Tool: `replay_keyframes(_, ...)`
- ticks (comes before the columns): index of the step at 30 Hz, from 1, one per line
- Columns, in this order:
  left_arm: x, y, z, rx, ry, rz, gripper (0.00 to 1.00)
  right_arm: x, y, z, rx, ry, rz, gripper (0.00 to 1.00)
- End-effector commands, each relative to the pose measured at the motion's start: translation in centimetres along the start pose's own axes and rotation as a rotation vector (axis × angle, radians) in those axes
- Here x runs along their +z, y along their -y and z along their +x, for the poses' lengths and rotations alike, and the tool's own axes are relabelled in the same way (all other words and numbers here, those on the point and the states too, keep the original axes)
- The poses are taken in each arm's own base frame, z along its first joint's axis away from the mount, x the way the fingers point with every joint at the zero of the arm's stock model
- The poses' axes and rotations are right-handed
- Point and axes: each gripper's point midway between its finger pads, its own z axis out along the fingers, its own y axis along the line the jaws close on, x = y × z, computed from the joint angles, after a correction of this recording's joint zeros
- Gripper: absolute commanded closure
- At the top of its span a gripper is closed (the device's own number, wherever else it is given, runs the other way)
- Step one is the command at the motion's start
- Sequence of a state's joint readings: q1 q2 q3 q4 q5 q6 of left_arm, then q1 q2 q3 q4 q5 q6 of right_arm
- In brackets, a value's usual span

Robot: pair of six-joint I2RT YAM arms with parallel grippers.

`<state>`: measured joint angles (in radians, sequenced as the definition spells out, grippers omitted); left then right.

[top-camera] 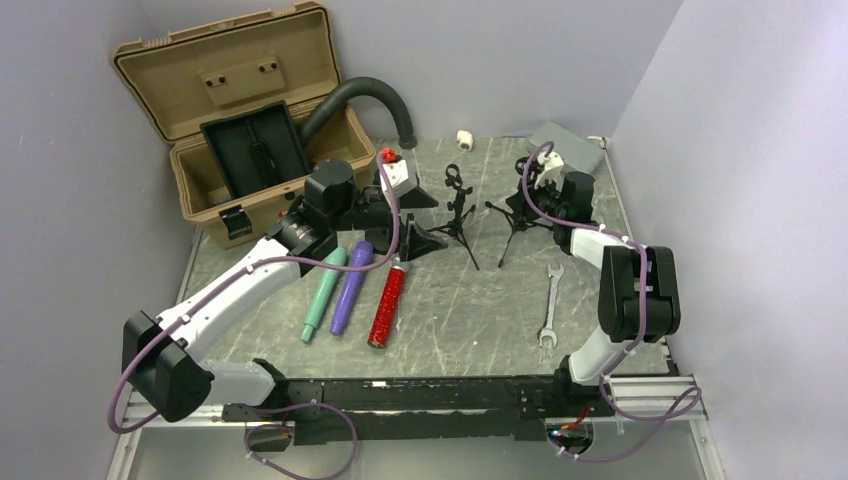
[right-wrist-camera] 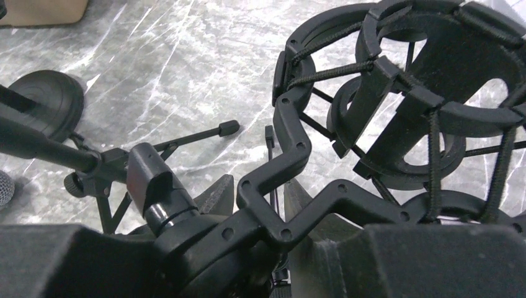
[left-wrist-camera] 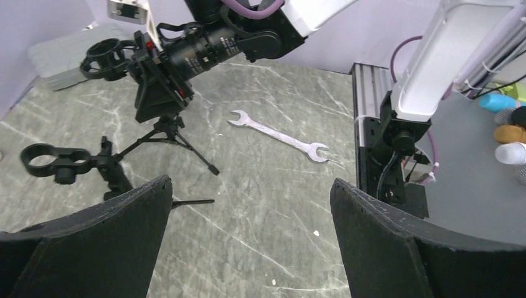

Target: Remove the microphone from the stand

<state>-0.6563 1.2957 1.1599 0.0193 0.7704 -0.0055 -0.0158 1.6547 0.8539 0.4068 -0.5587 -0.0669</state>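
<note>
Three microphones lie flat on the table: teal (top-camera: 322, 293), purple (top-camera: 350, 285) and red glitter (top-camera: 387, 303). Two black tripod stands are upright at the middle. The left stand (top-camera: 457, 205) carries an empty clip (left-wrist-camera: 46, 162). The right stand (top-camera: 520, 210) carries a shock mount (right-wrist-camera: 428, 93) whose ring is empty. My right gripper (right-wrist-camera: 263, 186) is shut on this stand just below the mount, and it also shows in the left wrist view (left-wrist-camera: 158, 93). My left gripper (top-camera: 425, 218) hovers open beside the left stand, with only bare table between its fingers (left-wrist-camera: 384, 236).
A wrench (top-camera: 550, 305) lies right of the stands. An open tan toolbox (top-camera: 230, 70) and a black hose (top-camera: 370, 95) stand at the back left, a grey box (top-camera: 565, 145) at the back right. Walls close in on both sides.
</note>
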Motion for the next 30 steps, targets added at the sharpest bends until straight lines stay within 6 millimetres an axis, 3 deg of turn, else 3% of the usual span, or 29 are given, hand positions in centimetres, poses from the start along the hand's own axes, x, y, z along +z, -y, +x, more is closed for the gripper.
replay_keyframes(1,-1.4,-1.1,-2.2,0.013,0.061,-0.084,0.01,0.9,0.8,-3.8,-0.045,0.096,0.022,0.62)
replay_keyframes(9,-2.7,-2.8,-2.2,-0.009,0.065,-0.160,0.01,1.5,1.1,-3.8,-0.041,0.095,0.026,0.63)
replay_keyframes(14,-3.0,-2.9,-2.2,-0.009,0.066,-0.165,0.01,1.9,-0.3,-2.9,-0.063,0.071,0.006,0.64)
replay_keyframes(23,-3.4,-2.9,-1.4,-0.001,0.053,-0.179,0.01,0.7,-0.4,-2.2,-0.098,0.035,0.029,0.65)
replay_keyframes(30,-3.4,-3.0,-1.2,-0.011,0.051,-0.181,0.01,1.6,-0.6,-1.8,-0.067,0.018,0.018,0.64)
